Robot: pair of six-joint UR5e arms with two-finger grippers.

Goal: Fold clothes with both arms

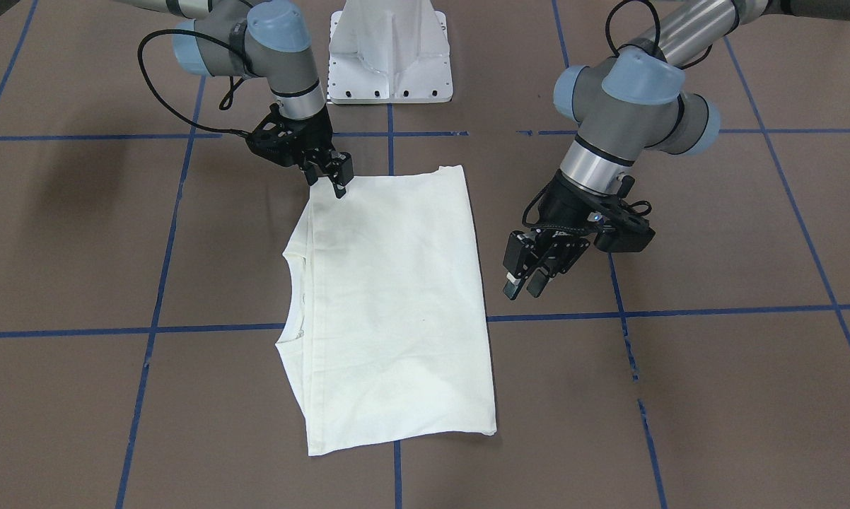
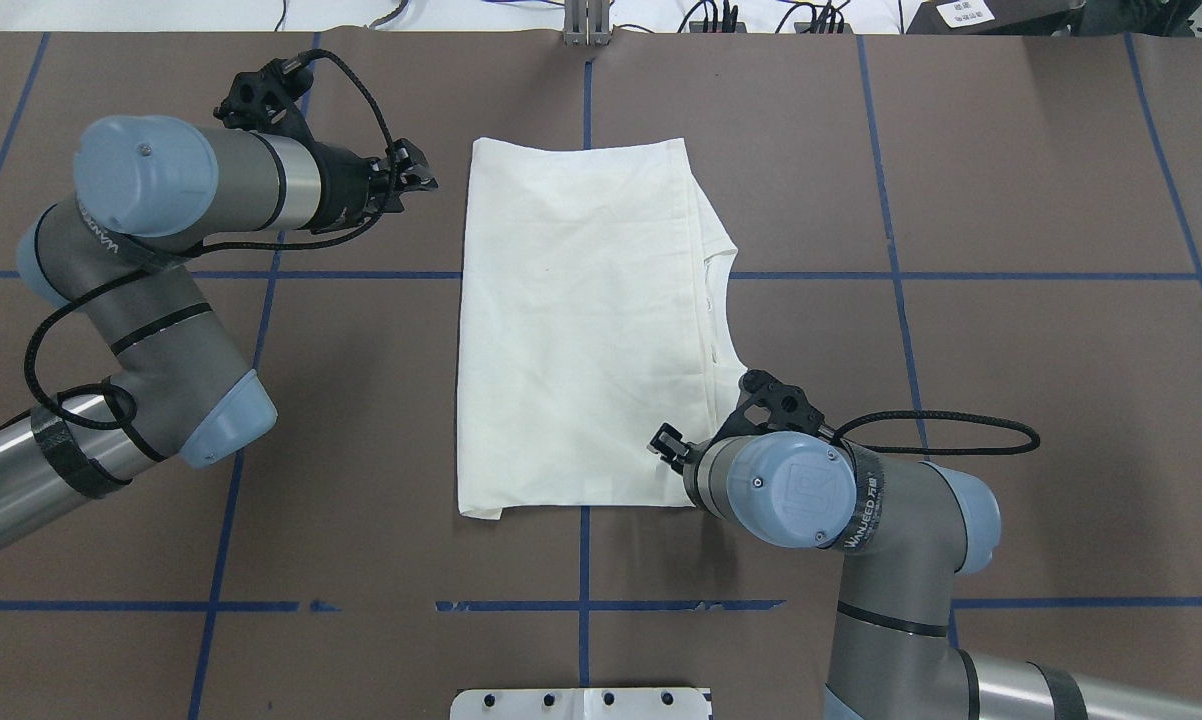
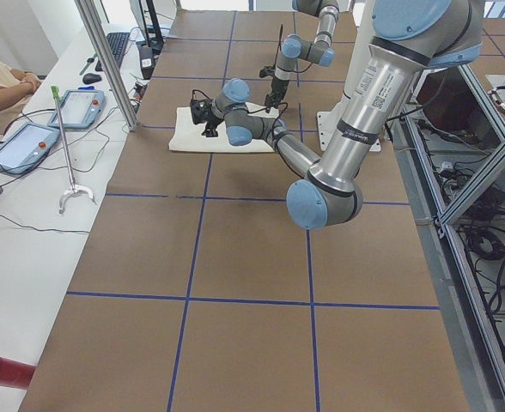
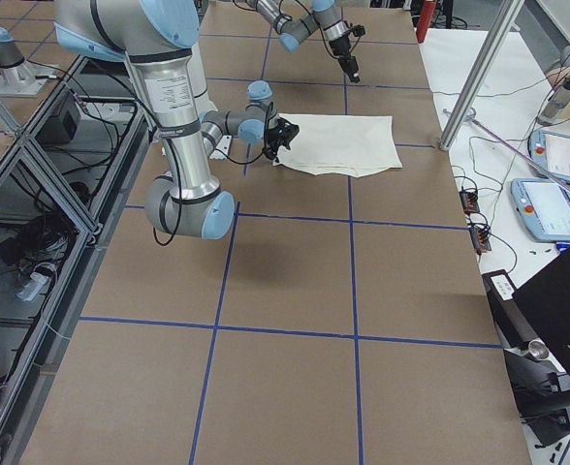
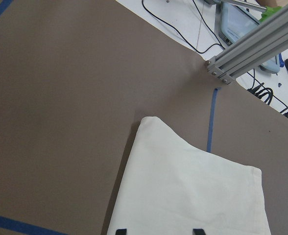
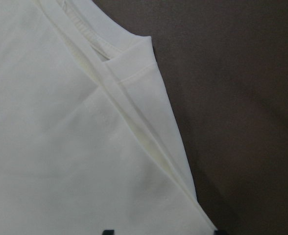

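Observation:
The cream-white shirt [image 1: 397,304] lies folded into a rectangle on the brown table [image 2: 1011,350], plain side up. Its print is hidden. The neckline [image 2: 716,275] is on the robot's right edge. My left gripper [image 2: 416,182] is open and empty. It hovers beside the shirt's far left corner [image 5: 149,122]; in the front view the left gripper [image 1: 524,285] is off the cloth. My right gripper [image 1: 339,182] is open at the shirt's near right corner, close over the cloth. The right wrist view shows the folded layers [image 6: 134,112] below it, with nothing between the jaws.
The white pedestal base [image 1: 389,56] stands at the robot's edge of the table. Blue tape lines [image 2: 586,560] cross the brown surface. An aluminium frame post [image 5: 252,49] stands past the far edge. A side bench with control tablets [image 3: 25,142] lies beyond it.

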